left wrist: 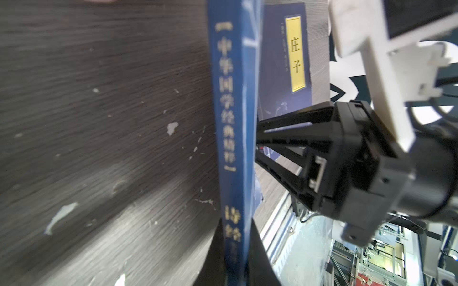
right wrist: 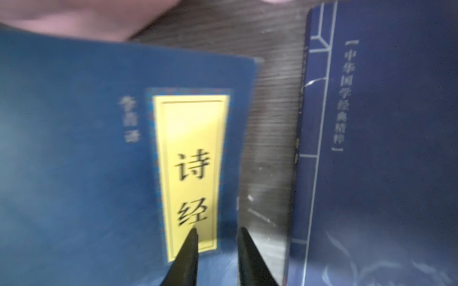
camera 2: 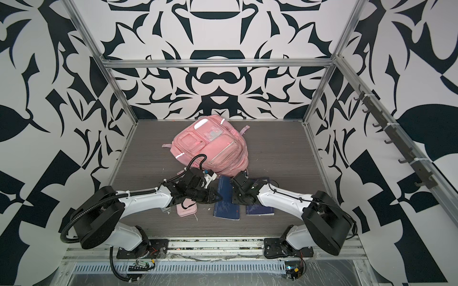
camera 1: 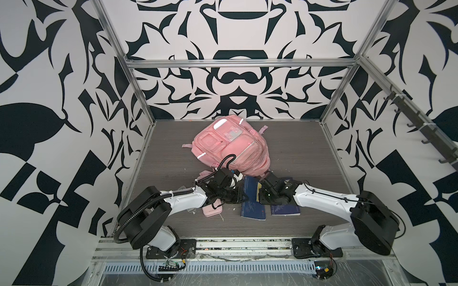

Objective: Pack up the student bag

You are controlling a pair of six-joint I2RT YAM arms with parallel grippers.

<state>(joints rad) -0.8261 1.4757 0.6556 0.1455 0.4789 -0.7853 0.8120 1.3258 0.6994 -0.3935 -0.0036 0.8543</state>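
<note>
The student bag (camera 1: 230, 146) is seen lying with its front pockets upward, close to the middle of the rear edge of the bench (camera 1: 309, 153). Just in front of it, two books are laid side by side at mid-bench. The blue 诗经 book (camera 1: 251, 210) is pinched along its spine edge by the left gripper (left wrist: 235, 237), whose fingers are pressed against both covers. The dark blue 庄子 book (camera 1: 285, 210) is laid flat to its right, partly covered by the right arm. The right gripper (right wrist: 216, 230) is held over the 诗经 book's other edge, fingers narrowly parted and nothing clamped. A pink pencil case (camera 1: 212, 211) is partly hidden under the left arm, nearer the front edge.
</note>
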